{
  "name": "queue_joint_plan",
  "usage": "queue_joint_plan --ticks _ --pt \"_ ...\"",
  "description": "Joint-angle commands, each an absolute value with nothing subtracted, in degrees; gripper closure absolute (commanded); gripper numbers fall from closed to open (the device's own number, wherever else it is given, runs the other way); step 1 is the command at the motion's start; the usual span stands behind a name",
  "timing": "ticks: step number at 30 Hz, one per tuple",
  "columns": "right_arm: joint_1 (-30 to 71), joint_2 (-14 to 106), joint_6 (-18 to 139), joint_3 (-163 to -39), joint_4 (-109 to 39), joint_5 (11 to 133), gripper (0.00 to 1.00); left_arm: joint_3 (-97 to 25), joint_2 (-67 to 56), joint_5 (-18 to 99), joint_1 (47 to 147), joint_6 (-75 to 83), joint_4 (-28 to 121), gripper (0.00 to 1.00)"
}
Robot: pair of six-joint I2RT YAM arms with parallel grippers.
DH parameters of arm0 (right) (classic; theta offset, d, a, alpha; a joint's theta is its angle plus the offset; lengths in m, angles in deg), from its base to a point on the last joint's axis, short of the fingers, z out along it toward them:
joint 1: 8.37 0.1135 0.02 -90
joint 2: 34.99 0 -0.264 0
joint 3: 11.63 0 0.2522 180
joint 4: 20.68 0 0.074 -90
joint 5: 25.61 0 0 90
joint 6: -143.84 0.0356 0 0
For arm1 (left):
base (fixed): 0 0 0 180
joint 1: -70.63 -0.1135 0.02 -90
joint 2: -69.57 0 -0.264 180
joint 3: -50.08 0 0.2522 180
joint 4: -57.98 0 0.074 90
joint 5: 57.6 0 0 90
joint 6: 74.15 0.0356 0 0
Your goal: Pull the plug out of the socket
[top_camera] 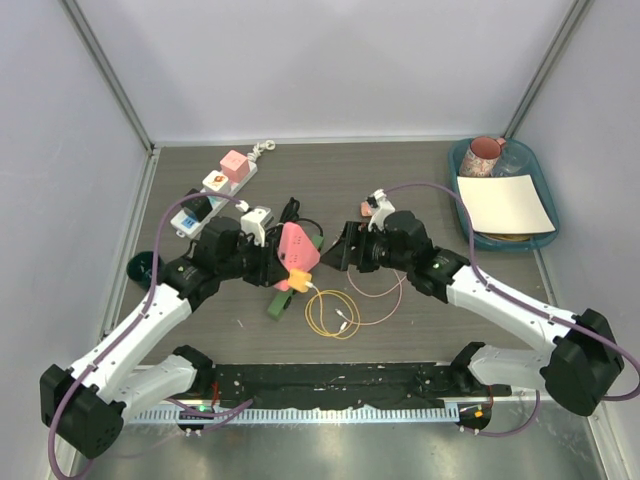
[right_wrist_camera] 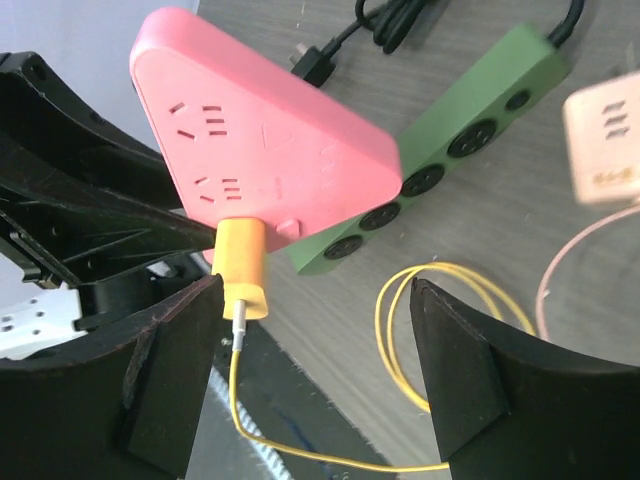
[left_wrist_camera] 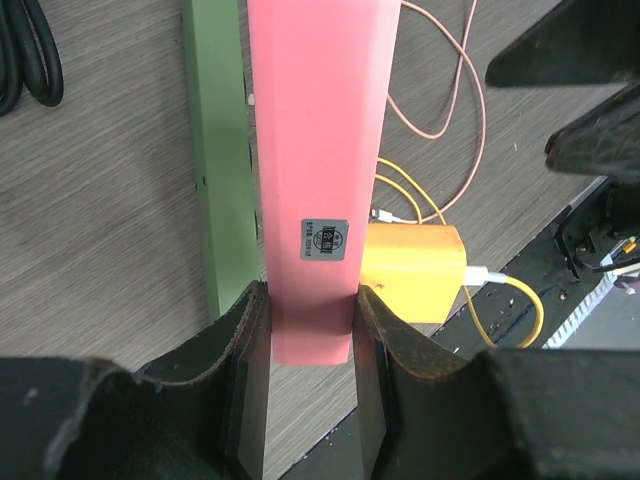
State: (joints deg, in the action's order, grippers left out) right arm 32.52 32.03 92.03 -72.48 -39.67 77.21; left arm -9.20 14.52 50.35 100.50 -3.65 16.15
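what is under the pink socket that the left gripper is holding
A green power strip lies on the table beneath the pink socket, with a row of its outlets showing past the pink edge. The stretch directly under the pink body is covered and cannot be seen.

Unreadable sticker [left_wrist_camera: 324,240] on pink socket [left_wrist_camera: 320,110]

The pink socket [left_wrist_camera: 320,150] runs off the top edge of the left wrist view, and its sticker [left_wrist_camera: 324,239] is too small to read. The yellow plug [right_wrist_camera: 242,265] has its prongs hidden inside the socket (only the body shows). Right of the socket, a pale block [right_wrist_camera: 605,140] is blurred and cut by the frame. Under the socket, the green strip [top_camera: 280,303] is mostly covered.
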Motion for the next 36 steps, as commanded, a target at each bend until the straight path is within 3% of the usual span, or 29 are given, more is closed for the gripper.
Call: queue_joint_plan --ticks 1,11,22,30,36 --pt "35.3 31.89 103.75 -69.87 -30.14 77.4 0.2 -10.88 14.63 50.33 100.51 -3.92 18.29 1.0" --pt "40.58 39.18 103.58 -71.62 -26.8 78.54 0.29 -10.79 14.9 50.15 100.51 -4.01 18.29 1.0" --pt "43.49 43.76 104.11 -73.55 -24.42 77.75 0.32 -10.7 14.81 50.24 100.51 -3.92 18.29 1.0" --pt "43.84 44.2 103.94 -73.91 -24.5 76.69 0.46 -10.7 14.72 50.32 100.6 -4.01 18.47 1.0" --pt "44.1 45.6 104.02 -74.61 -25.47 76.52 0.48 -10.62 14.72 50.68 100.51 -4.1 18.73 1.0"
